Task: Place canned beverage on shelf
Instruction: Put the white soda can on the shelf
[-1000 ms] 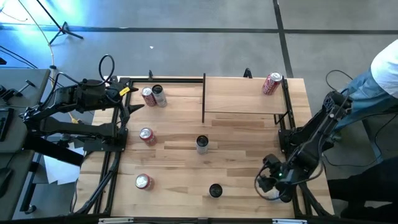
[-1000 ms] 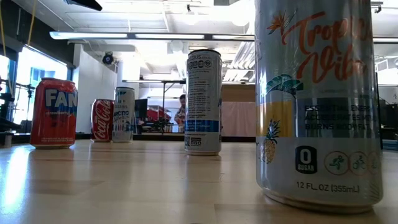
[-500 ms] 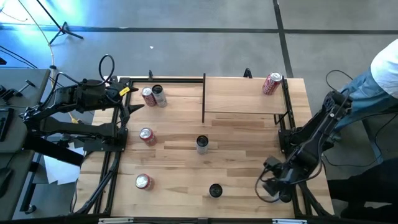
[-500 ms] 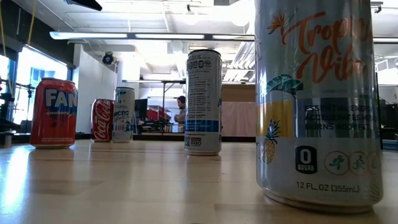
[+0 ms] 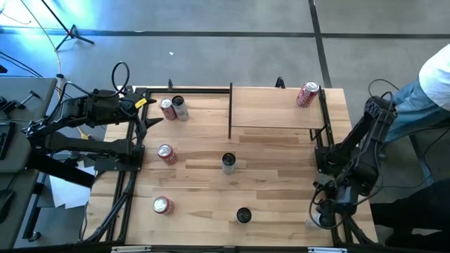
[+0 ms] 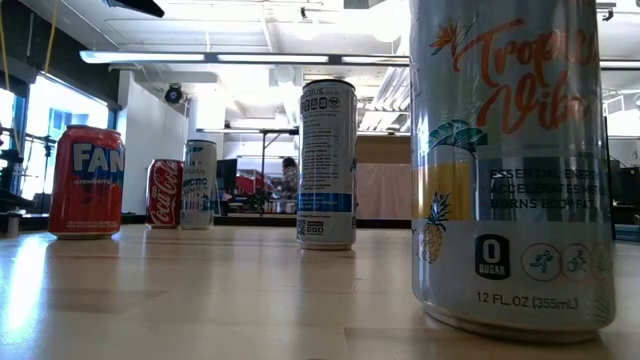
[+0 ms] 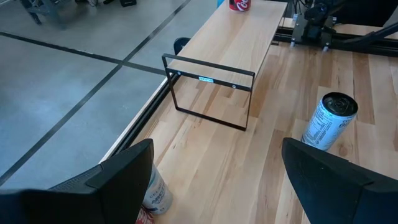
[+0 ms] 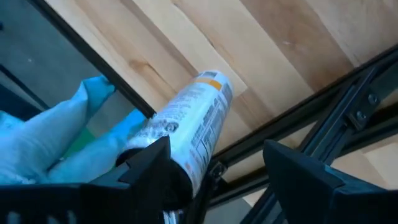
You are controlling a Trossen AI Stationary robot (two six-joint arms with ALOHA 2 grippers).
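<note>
While left hand (image 7: 211,180) idles agape, right hand (image 8: 211,174) hovers part open at can (image 8: 193,121).

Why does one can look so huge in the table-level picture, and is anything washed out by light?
In the low view the pineapple-print can stands nearest the camera, so it fills the frame and is cropped. The window behind glares white. In the high view, blue-white glare washes the floor corner.

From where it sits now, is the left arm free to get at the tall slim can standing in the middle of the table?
Probably yes. The left gripper waits open at the table's left edge, and bare wood lies between it and the tall slim silver can. The red can stands nearer but off to one side.
</note>
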